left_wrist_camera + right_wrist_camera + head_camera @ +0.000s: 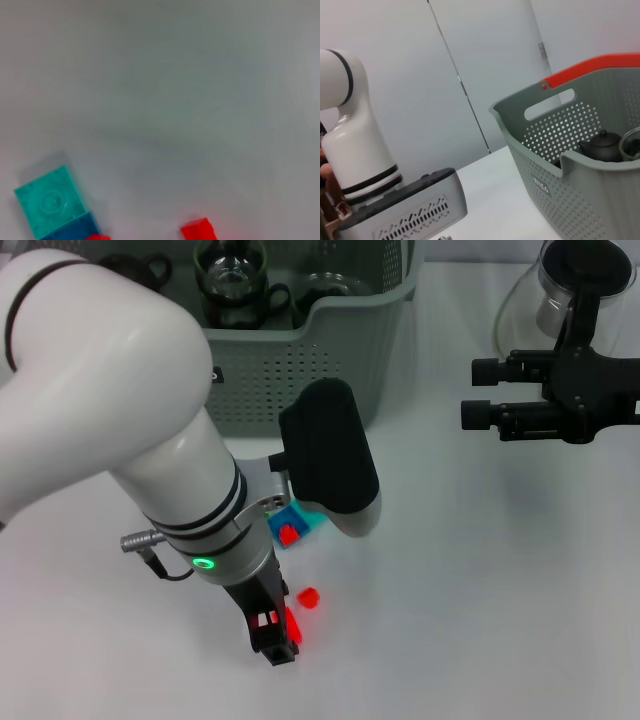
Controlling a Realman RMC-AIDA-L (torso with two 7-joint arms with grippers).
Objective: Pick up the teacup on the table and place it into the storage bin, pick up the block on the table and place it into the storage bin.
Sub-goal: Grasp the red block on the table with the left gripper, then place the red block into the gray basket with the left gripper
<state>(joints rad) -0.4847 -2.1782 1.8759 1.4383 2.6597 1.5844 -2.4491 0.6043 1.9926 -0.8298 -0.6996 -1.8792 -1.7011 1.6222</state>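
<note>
The grey-green storage bin (330,360) stands at the back of the white table, and its perforated wall (580,195) also shows in the right wrist view. Inside it stands a glass teacup (232,282) with a dark handle. A teal and blue block (292,527) with a red stud lies on the table, half hidden under my left wrist; the left wrist view shows this block (47,200) too. A small red block (309,597) (199,231) lies nearer the front. My left gripper (278,645) points down just left of that red piece. My right gripper (478,392) hovers open and empty at the right.
A glass carafe (565,290) stands at the back right, behind the right gripper. A dark teapot (603,146) sits in the bin, which has a red handle (600,65). My bulky left arm (120,410) covers the table's left side.
</note>
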